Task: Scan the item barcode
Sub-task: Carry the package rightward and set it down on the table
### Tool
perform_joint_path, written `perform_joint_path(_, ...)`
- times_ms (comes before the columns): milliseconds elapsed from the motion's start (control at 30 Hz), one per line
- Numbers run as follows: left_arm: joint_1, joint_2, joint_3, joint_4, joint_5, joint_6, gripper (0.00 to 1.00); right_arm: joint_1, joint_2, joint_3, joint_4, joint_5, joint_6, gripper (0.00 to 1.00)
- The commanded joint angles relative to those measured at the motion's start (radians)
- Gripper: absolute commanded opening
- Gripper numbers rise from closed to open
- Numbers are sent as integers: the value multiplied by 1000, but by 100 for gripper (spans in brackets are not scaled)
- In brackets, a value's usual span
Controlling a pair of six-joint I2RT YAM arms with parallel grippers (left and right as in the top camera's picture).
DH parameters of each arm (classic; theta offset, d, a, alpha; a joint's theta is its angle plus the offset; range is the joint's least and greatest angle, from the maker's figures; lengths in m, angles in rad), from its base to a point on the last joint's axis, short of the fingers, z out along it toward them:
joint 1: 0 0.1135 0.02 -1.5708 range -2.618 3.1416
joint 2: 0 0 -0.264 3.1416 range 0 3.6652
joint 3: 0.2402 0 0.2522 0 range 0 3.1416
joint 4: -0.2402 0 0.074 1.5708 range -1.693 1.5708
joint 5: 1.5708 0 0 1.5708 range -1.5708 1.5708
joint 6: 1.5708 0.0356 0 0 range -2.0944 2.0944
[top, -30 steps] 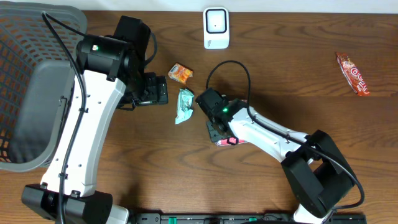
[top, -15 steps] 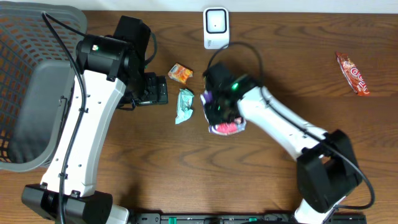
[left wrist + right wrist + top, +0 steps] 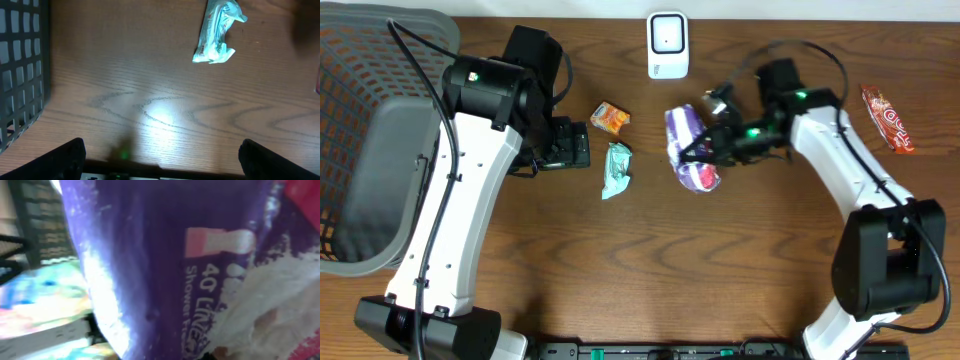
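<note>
The right gripper [image 3: 717, 146] is clamped on the purple packet [image 3: 686, 150], which juts from its fingertips just in front of the white scanner [image 3: 667, 45]. The left gripper [image 3: 160, 160] hangs with its jaws spread wide, holding nothing, near a mint-green wrapper [image 3: 216, 32].

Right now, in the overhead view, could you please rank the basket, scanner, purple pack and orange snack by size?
basket
purple pack and scanner: close; the held pack may be nearer the camera
orange snack

Purple packet [image 3: 150, 280] — "40" and "Shower" legible, rest blurred.
</note>
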Motion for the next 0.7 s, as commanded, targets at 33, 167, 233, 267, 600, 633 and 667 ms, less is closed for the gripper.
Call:
perform_joint_path(33, 0, 6, 6, -2, -6, -1, 98, -99, -11, -201, 108, -298, -69, 1)
perform_joint_path(167, 0, 6, 6, -2, -6, -1, 98, -180, -10, -358, 256, -306, 6, 1)
perform_joint_path(233, 0, 6, 6, -2, -6, -1, 98, -225, -10, -404, 291, -269, 18, 15)
perform_joint_path(267, 0, 6, 6, -2, -6, -1, 98, -247, -10, -411, 286, -218, 18, 22)
perform_joint_path(600, 0, 6, 6, -2, -6, -1, 98, -360, -10, -96, -181, 555, -20, 50)
perform_joint_path(633, 0, 6, 6, -2, -6, -1, 98, -358, -10, -51, -226, 608, -20, 52)
perform_joint_path(667, 0, 6, 6, -2, -6, -1, 98, -356, -10, -3, -276, 659, -20, 54)
